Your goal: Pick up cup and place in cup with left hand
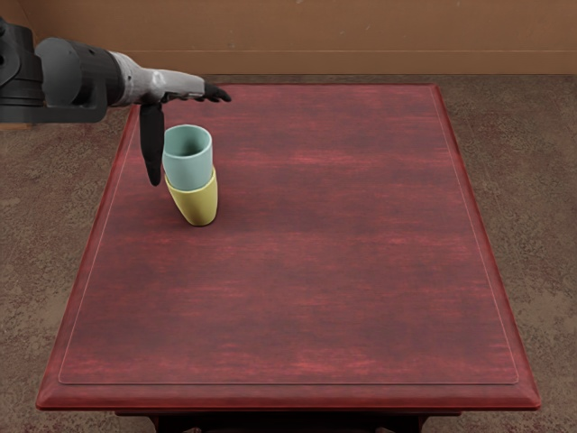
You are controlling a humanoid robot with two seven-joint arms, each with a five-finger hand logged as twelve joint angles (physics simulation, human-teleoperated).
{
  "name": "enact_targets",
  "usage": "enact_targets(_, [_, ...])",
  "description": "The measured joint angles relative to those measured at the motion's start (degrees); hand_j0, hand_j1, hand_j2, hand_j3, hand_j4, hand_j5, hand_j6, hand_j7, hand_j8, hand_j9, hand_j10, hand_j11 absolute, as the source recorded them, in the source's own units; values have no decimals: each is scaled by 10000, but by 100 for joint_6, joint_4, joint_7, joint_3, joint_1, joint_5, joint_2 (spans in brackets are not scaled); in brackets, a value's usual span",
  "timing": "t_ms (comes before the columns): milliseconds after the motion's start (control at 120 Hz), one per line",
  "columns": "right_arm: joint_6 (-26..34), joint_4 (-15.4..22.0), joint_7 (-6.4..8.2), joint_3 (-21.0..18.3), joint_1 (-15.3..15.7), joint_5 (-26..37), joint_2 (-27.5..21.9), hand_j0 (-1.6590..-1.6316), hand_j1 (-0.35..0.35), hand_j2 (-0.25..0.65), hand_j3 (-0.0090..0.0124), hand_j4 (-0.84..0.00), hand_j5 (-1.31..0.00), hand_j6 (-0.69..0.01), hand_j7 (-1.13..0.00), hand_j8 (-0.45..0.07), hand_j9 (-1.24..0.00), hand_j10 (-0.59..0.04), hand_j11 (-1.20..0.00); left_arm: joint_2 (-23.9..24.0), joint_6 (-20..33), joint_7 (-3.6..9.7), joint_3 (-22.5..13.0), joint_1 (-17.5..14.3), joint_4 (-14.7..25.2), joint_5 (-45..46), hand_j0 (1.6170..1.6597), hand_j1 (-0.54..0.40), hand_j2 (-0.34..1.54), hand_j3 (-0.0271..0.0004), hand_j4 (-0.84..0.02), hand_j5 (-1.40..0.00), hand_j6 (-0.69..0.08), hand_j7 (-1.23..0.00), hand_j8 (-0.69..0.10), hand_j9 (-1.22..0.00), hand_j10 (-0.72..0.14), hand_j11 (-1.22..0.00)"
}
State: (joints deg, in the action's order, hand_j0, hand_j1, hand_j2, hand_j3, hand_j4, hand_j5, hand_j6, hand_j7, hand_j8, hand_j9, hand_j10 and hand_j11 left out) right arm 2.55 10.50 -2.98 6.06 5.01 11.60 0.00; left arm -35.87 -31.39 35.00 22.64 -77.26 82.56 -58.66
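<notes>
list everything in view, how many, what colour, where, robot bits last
smooth tapered teal cup: one, pale blue-green, seated upper part showing in the mouth of the yellow cup
smooth tapered yellow cup: one, yellow, on the far left part of the table
wood-look table: one, dark red, filling the middle
mottled floor: one, brown, around the table
plain wall: one, tan-brown, behind everything
robot's left arm: one, dark grey, entering at upper left
robot's left hand: one, whitish with black fingers, open above the table's far left, thumb down beside the teal cup
</notes>
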Motion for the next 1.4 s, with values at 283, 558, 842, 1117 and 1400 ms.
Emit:
enact_targets(283, [0, -2, 11, -5, 0, 0, 0, -16581, -3204, -48, 0, -241, -311, -241, -311, -241, -311, -240, -311, -122, -3, -76, 324, 391, -25, 795, 16581, 3387, 35, 0, -122, -127, -132, -125, -126, -124, -117, -123])
enact_targets(558, [1, -1, 17, -4, -4, 0, 0, -16581, -3203, -48, 0, -241, -311, -242, -311, -241, -311, -240, -311, -100, -41, -781, 707, 410, 12, 1055, 16581, 3468, 14, 0, -48, -35, -57, -34, -53, -33, -44, -32])
enact_targets(842, [0, 2, 24, -1, -3, 0, 0, -16581, -3204, -48, 0, -242, -312, -243, -311, -242, -311, -241, -311, -835, -321, -933, 812, 663, 510, 2900, 16581, 3487, 5, 0, -25, -11, -32, -10, -29, -9, -21, -8])
enact_targets(1117, [0, 4, 12, 2, -6, 0, 0, -16581, -3203, -48, 0, -241, -311, -242, -311, -241, -311, -240, -311, -1910, -360, -931, 818, 1633, 963, 3916, 16581, 3491, 6, 0, -23, -5, -28, -4, -25, -3, -18, -2])
enact_targets(1400, [0, 19, 1, 9, -32, 0, 0, -16581, -3204, -48, 0, -241, -311, -241, -311, -240, -311, -240, -311, -2274, -364, -736, 807, 2491, 969, 4168, 16581, 3491, 5, 0, -27, -5, -33, -3, -31, -1, -23, 0])
